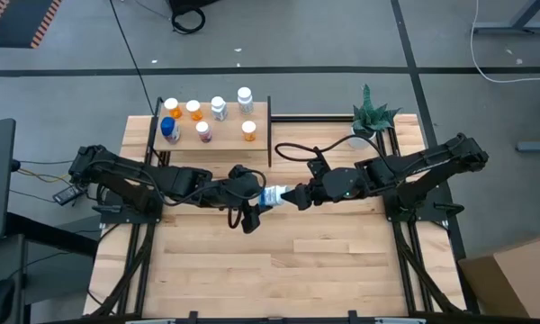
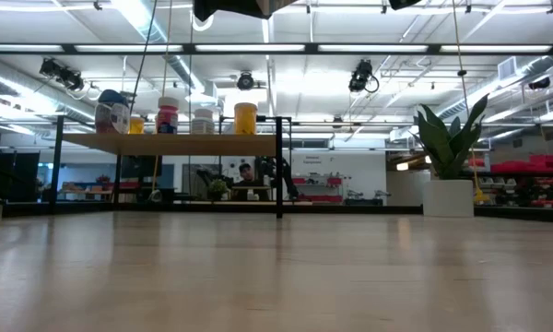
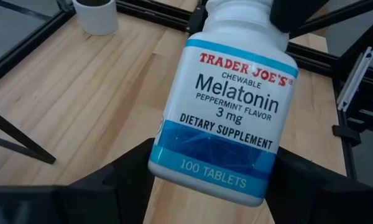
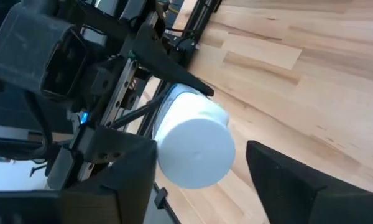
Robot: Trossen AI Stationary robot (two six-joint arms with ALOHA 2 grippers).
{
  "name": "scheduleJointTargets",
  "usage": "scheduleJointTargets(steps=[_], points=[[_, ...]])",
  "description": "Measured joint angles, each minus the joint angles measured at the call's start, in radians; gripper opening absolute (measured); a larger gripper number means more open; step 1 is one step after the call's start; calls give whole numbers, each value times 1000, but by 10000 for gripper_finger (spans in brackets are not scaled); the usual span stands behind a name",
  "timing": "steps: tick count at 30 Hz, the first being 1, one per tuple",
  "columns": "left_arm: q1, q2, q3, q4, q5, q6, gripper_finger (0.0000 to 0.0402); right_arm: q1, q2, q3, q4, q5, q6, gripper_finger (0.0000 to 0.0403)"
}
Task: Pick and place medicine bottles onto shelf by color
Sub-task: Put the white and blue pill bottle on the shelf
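Bottle (image 1: pixel 274 196) is held midair between both arms: clenched by left hand (image 1: pixel 256 200), right hand (image 1: pixel 292 195) closing on the cap, apparently for handover.

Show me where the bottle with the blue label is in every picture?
High view: the melatonin bottle sits mid-table between both tools.
Low view: not in it.
Left wrist view: it fills the middle, label readable.
Right wrist view: white cap faces the camera.
Shared landmark: the white plant pot.
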Motion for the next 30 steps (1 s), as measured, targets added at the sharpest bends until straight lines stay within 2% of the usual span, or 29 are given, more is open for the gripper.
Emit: scheduleJointTargets(steps=[9, 30], points=[[-6, 1, 0, -4, -4, -22, 257, 0, 0, 0, 18, 0, -25, 176], [2, -1, 0, -14, 1, 21, 271, 1, 1, -1, 26, 0, -37, 185]])
